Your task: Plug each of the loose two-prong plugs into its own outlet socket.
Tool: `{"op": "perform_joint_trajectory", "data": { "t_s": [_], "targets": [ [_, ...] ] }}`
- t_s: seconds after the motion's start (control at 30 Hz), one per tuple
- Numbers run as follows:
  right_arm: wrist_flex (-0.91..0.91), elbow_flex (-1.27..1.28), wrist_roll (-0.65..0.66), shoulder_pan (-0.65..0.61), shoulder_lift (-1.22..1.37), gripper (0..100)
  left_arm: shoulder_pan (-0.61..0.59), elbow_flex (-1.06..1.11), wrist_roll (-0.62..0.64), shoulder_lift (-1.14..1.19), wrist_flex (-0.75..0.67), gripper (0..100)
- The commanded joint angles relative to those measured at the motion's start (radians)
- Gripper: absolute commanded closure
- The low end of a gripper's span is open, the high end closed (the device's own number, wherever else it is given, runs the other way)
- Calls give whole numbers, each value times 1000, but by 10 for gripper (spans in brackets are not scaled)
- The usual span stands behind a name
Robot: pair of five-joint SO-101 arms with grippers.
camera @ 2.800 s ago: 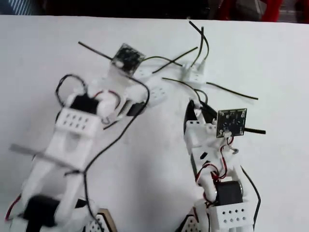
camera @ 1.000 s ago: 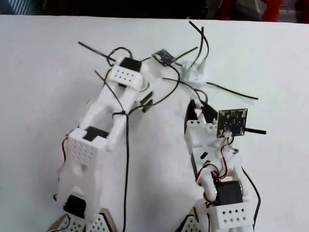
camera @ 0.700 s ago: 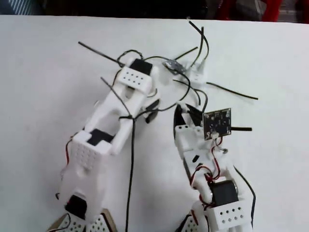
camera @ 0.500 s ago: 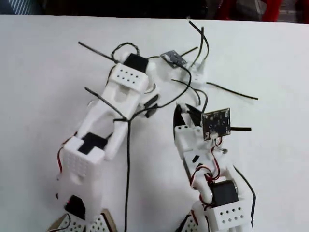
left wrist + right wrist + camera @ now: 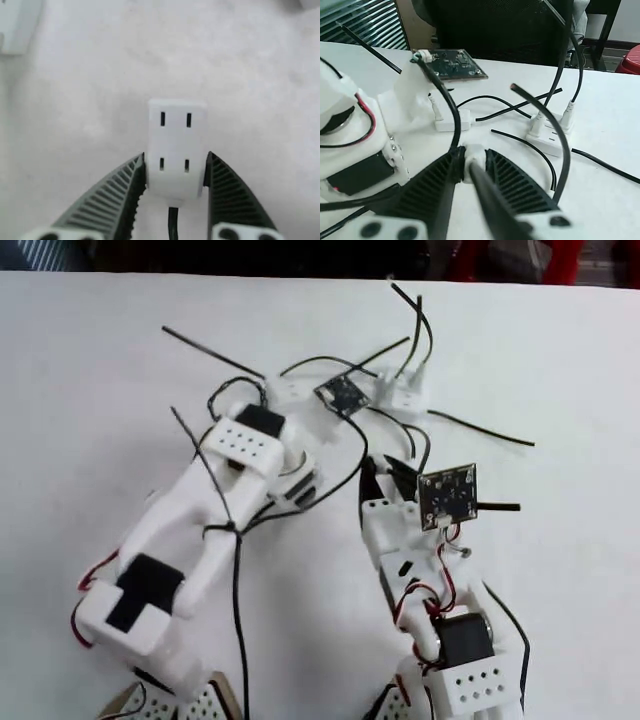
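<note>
My left gripper [image 5: 175,161] is shut on a white outlet block [image 5: 177,125] that lies on the table; its two pairs of slots are empty and a black cord leaves its near end. From above, this block [image 5: 284,390] sits at the left gripper's fingers. My right gripper [image 5: 471,162] is shut on a small white plug [image 5: 474,151], whose black cord [image 5: 445,100] runs back toward the wrist camera. In the high view the right gripper [image 5: 385,472] hovers just short of a second white outlet [image 5: 405,395], which has two corded plugs standing in it [image 5: 550,135].
Loose black cords lie across the far part of the white table [image 5: 90,390]: one at the far left [image 5: 215,352], one to the right [image 5: 480,430]. The table's far edge borders a dark room with a chair [image 5: 495,25]. Both arm bases stand at the near edge.
The left arm has drawn back slightly, its elbow swinging toward the near left, with the camera board now beside another outlet. The right arm shifted slightly left with the plug.
</note>
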Motion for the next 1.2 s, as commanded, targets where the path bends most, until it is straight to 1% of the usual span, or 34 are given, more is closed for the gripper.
{"op": "perform_joint_trajectory", "data": {
  "t_s": [0.0,0.17,0.33,0.47,0.6,0.77,0.9,1.07,1.17],
  "targets": [
    [-15,-17,12,-12,-8,981,-28,21,9,-131,-38,693],
    [12,-18,15,-62,-8,981,-45,49,9,-246,-32,688],
    [18,-15,91,-104,13,981,-70,164,28,-420,-40,688],
    [7,-48,126,-139,133,981,-133,305,101,-616,-66,688],
    [8,-138,146,-165,325,981,-214,512,172,-816,-169,688],
    [8,-261,325,-208,564,981,-329,787,236,-1017,-341,688],
    [-24,-364,446,-252,733,981,-372,937,272,-1136,-448,688],
    [-93,-489,574,-255,955,981,-374,1033,276,-1248,-489,688],
    [-94,-592,603,-257,1092,981,-367,1066,276,-1296,-489,688]
  ]
}}
